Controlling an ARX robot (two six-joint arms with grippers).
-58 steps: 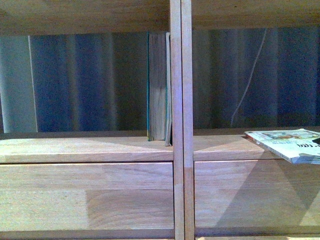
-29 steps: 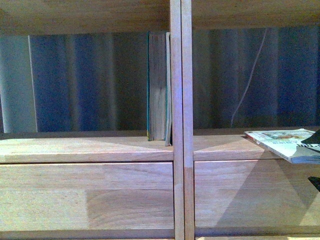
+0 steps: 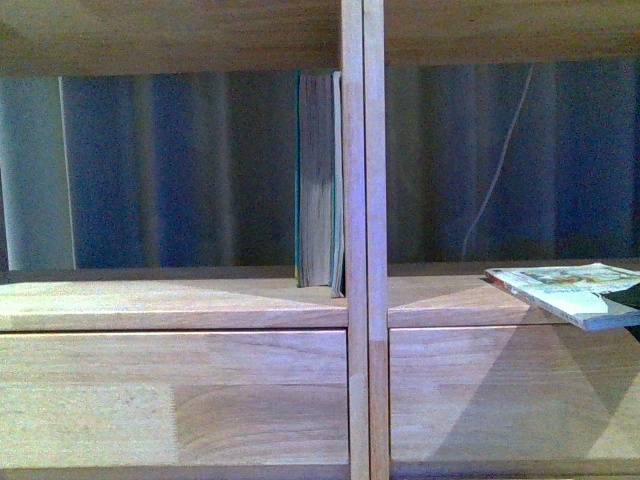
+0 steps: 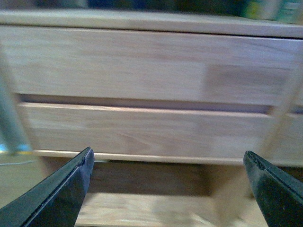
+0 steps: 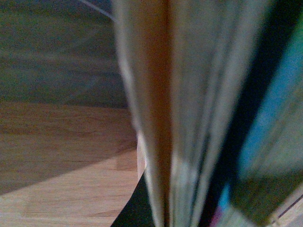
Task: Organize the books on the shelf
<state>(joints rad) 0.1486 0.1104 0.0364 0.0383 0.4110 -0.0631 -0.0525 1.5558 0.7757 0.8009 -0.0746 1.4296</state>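
Note:
The thick teal book (image 3: 318,180) stands upright in the left compartment of the light wood shelf (image 3: 170,300), against the middle upright. The thin paperback book (image 3: 565,290) is held nearly flat at the right edge of the front view, over the right compartment's board. My right gripper is shut on it; only a dark bit of the gripper (image 3: 628,296) shows there. In the right wrist view the book's pages (image 5: 189,113) cover the middle and right, blurred. My left gripper (image 4: 168,163) is open and empty, facing the drawer fronts (image 4: 142,66).
The middle upright (image 3: 362,240) splits the two compartments. Drawer fronts (image 3: 170,400) lie below the shelf board. A thin white cord (image 3: 500,160) hangs behind the right compartment, before a dark blue curtain.
The front view has shifted slightly down. The paperback has moved a little left and tilted flatter, with the dark gripper now at its right end.

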